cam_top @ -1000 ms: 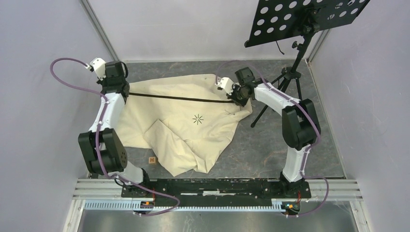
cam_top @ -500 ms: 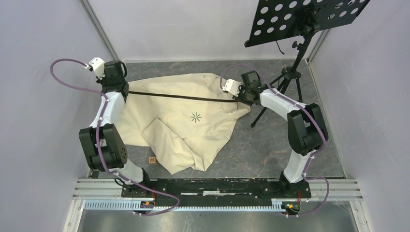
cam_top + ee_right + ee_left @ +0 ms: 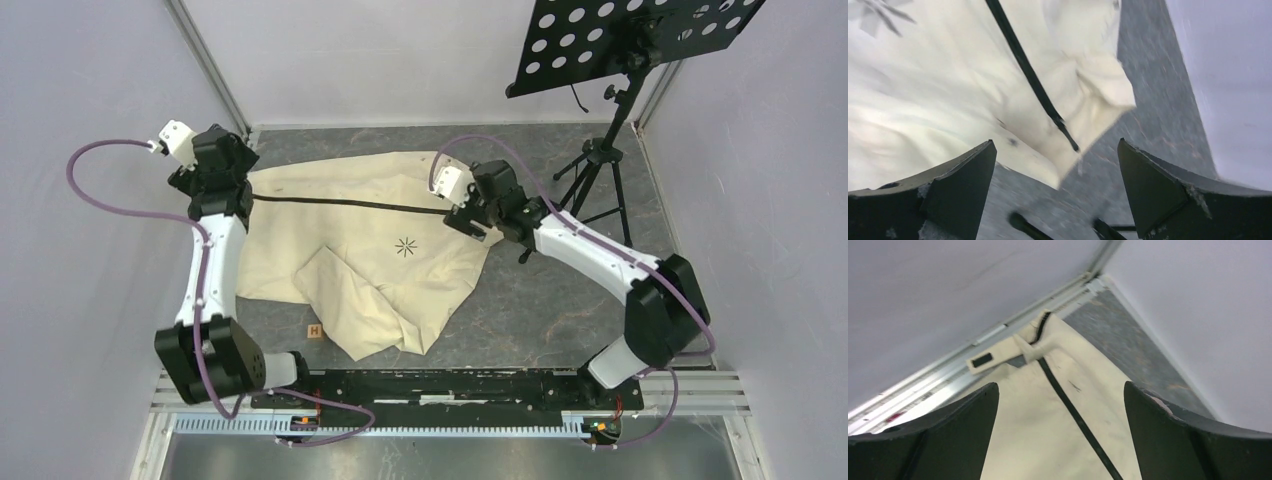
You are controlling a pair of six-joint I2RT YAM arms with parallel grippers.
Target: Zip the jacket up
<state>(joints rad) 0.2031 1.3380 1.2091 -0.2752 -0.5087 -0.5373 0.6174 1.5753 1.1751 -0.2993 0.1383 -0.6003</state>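
Observation:
The cream jacket [image 3: 360, 265] lies spread on the grey table, its dark zipper [image 3: 350, 204] running as one closed line from left to right above the black starburst logo [image 3: 406, 246]. My left gripper [image 3: 232, 190] hovers over the zipper's left end. In the left wrist view the left gripper [image 3: 1059, 385] is open, with cloth and zipper [image 3: 1073, 410] lying free between the fingers. My right gripper [image 3: 465, 222] hangs over the zipper's right end. The right wrist view shows the right gripper [image 3: 1056, 141] open above the jacket's edge [image 3: 1088, 100], holding nothing.
A black music-stand tripod [image 3: 598, 160] stands just behind the right arm, its perforated tray [image 3: 630, 35] overhead. A small wooden block [image 3: 315, 331] lies near the jacket's front edge. Walls close in the left, back and right.
Both grippers have opened and let go of the zipper's ends. Both arms moved mainly upward. The jacket has slackened slightly.

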